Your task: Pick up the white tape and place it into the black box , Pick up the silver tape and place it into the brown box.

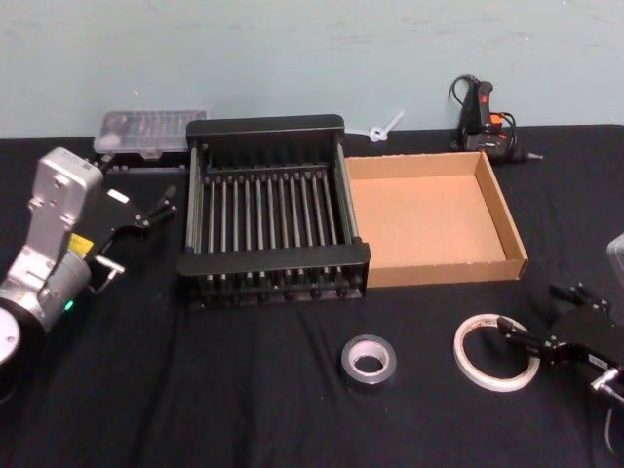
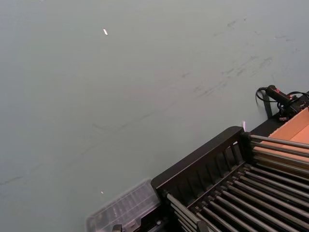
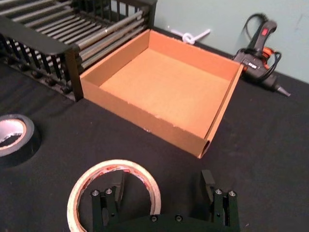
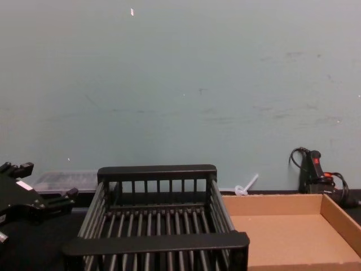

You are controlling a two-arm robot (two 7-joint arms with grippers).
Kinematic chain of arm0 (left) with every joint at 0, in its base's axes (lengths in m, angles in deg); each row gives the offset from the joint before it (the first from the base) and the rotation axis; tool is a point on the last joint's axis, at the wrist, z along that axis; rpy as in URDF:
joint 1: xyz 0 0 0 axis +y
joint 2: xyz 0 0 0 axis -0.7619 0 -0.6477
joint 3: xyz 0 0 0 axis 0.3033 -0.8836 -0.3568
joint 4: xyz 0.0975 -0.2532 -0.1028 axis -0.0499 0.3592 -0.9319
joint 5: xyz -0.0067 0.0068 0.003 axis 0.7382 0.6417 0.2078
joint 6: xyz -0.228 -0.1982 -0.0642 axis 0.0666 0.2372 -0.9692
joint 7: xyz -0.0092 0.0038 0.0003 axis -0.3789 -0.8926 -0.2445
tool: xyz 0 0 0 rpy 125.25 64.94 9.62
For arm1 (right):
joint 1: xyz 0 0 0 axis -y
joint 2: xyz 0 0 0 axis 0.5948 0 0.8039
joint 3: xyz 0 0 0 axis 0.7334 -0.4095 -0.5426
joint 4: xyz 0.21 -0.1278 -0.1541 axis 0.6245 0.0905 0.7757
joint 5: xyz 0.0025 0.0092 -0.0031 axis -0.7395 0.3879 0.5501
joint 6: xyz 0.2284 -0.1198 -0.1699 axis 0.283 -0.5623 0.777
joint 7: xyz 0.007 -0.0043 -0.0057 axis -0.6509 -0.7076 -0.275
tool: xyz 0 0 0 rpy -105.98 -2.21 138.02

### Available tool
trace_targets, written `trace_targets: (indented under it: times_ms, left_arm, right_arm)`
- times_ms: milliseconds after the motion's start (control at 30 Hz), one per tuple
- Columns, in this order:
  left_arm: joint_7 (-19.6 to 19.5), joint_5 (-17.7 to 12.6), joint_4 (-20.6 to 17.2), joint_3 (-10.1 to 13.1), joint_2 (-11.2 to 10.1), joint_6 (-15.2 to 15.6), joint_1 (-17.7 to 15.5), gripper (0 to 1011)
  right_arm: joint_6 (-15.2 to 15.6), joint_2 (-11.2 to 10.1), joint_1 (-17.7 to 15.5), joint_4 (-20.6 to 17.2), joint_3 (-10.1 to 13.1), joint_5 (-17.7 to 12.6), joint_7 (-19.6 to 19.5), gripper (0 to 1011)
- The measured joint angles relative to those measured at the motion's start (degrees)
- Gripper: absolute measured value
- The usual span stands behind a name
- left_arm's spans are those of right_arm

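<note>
The black box (image 1: 268, 210) sits in the middle of the dark surface (image 1: 244, 390), and everything else is easy to place from it. The brown box (image 1: 429, 219) is right beside it, on the robot's right, walls touching or nearly so. Both boxes have nothing inside.

In front of the black box, a bit toward the right, the silver tape (image 1: 369, 362) lies flat on the surface. Farther right lies the white tape (image 1: 495, 352), flat too — well apart from the black box.

The right pincer (image 3: 161, 191) is down at the white tape. Its fingers are spread wide, one finger (image 3: 118, 186) inside the ring and the other outside it, so the ring's edge is between them. They are not squeezing it.

The left pincer (image 1: 156, 210) hangs just beside the black box on its left side — fingers spread wide, holding nothing.
</note>
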Motion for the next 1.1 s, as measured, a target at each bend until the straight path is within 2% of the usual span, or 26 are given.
trace_targets:
  times_ms: [500, 1100]
  left_arm:
    - [0.0, 0.0, 0.0, 0.0, 0.0, 0.0, 0.0, 1001]
    - [0.0, 0.0, 0.0, 0.0, 0.0, 0.0, 0.0, 1001]
  right_arm:
    - [2.89, 3.14, 1.25, 2.79, -0.02, 1.44, 1.6, 1003]
    - [4.58, 5.84, 2.32, 5.16, 0.8, 2.95, 3.17, 1002]
